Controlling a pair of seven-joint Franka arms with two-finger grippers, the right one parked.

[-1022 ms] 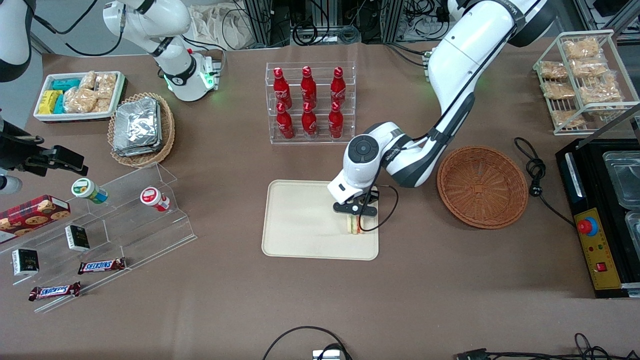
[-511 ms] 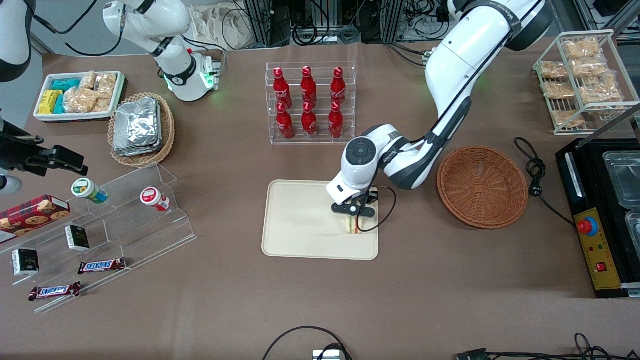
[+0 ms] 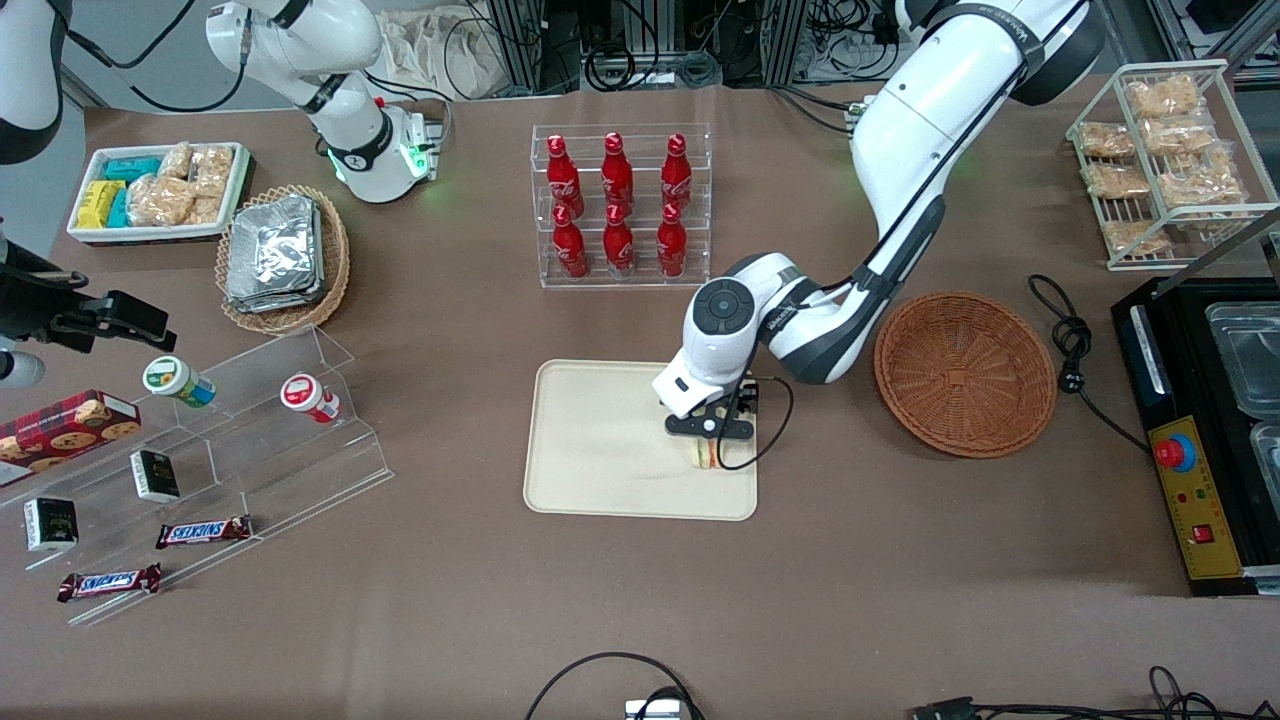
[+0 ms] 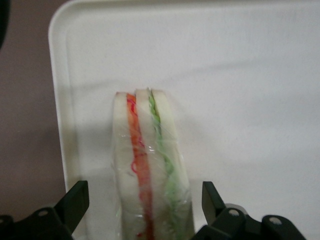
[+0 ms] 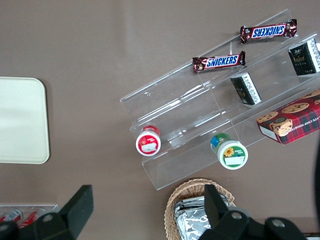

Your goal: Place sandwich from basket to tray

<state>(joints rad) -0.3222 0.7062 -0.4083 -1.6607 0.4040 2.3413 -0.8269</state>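
One sandwich stands on its edge on the one cream tray, near the tray's edge at about 3 o'clock from the tray's middle as the front camera sees it. It is a wedge of three white bread slices with an orange-red filling line and a green one showing on its cut side, under a clear wrap.

The gripper sits right above the sandwich with its two fingers spread wide, one on each side of the wedge and neither touching it; it holds nothing.

The one reddish-brown wicker basket lies at 3 o'clock from the tray, apart from it, with nothing in it. The working arm's wrist and a looped black cable hang over the sandwich and hide most of it from the front camera.

At 12 o'clock from the tray stands a clear rack with six red bottles, in two rows of three. Toward the parked arm's end are a lighter basket of foil packets, a white bin of snacks, and a stepped clear stand carrying two round cups, two Snickers bars, two small dark boxes and a cookie box. A wire rack of bagged snacks stands at 2 o'clock.
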